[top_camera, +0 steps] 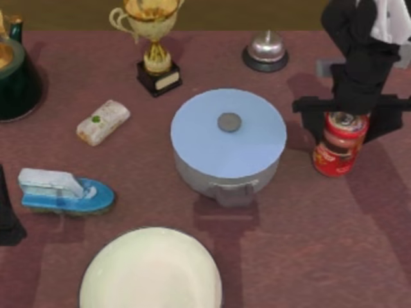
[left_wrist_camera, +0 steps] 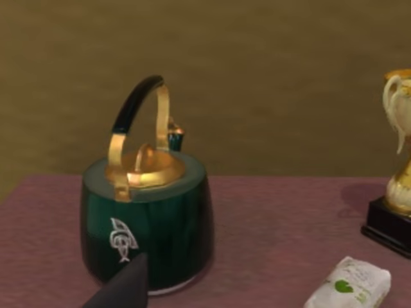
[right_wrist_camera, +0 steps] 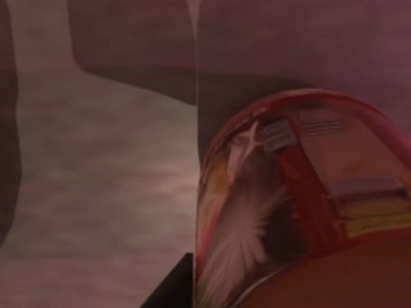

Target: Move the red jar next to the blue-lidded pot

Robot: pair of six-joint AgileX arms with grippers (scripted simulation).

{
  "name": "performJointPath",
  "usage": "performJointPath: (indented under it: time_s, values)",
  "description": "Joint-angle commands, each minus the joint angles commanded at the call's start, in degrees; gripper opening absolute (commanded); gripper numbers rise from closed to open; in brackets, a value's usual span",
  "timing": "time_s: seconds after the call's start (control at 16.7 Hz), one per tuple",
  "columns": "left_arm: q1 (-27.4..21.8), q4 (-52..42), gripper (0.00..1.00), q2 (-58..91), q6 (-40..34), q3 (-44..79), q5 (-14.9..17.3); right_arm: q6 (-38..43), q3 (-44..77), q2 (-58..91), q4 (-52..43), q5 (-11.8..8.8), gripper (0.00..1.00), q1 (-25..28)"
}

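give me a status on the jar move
Right gripper down over the red jar, grip unclear. Jar right of the blue-lidded pot, small gap. Left arm parked at the table's left edge.

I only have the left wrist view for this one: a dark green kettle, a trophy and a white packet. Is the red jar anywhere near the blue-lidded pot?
Observer: Yes. In the top view the red jar stands just right of the blue-lidded pot, with a strip of bare table between them.
Operator: Which arm is working on it?
Observer: The right gripper sits directly over the jar's top. The left arm is parked at the table's left edge.
Operator: Is anything else close to the pot?
Observer: A silver bell sits beyond it toward the far right, and a white plate lies at the near edge.
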Motion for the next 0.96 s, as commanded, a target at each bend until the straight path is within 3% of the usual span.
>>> performJointPath:
  time_s: [0.6, 0.96]
  values:
    - [0.0, 0.0, 1.0, 0.0, 0.0, 0.0, 0.0, 0.0, 0.0, 0.0, 0.0, 0.0, 0.98, 0.0]
    - [0.0, 0.0, 1.0, 0.0, 0.0, 0.0, 0.0, 0.0, 0.0, 0.0, 0.0, 0.0, 1.0, 0.0]
